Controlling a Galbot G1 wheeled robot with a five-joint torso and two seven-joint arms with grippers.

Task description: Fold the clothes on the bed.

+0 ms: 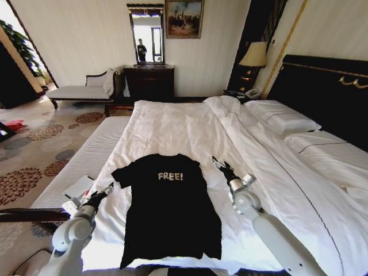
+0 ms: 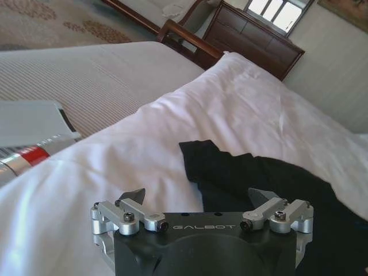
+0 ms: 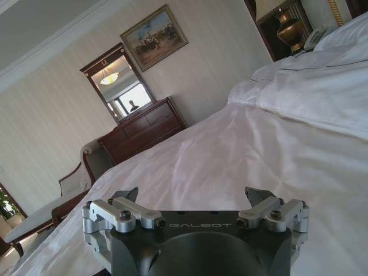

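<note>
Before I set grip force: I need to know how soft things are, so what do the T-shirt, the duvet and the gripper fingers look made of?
T-shirt: looks like soft matte knit, likely cotton; it lies limp and flat with small ripples.
Duvet: white woven fabric, probably cotton, with a slight sheen and fine creases.
Left gripper and right gripper: silver brushed-metal fingers with screws on a matte black body, metal or plastic.

Two robot arms reach forward, both end effectors open.

The left end effector [image 1: 107,189] is held low at the robot's left; the right end effector [image 1: 217,163] reaches farther forward, fingers spread and empty.
</note>
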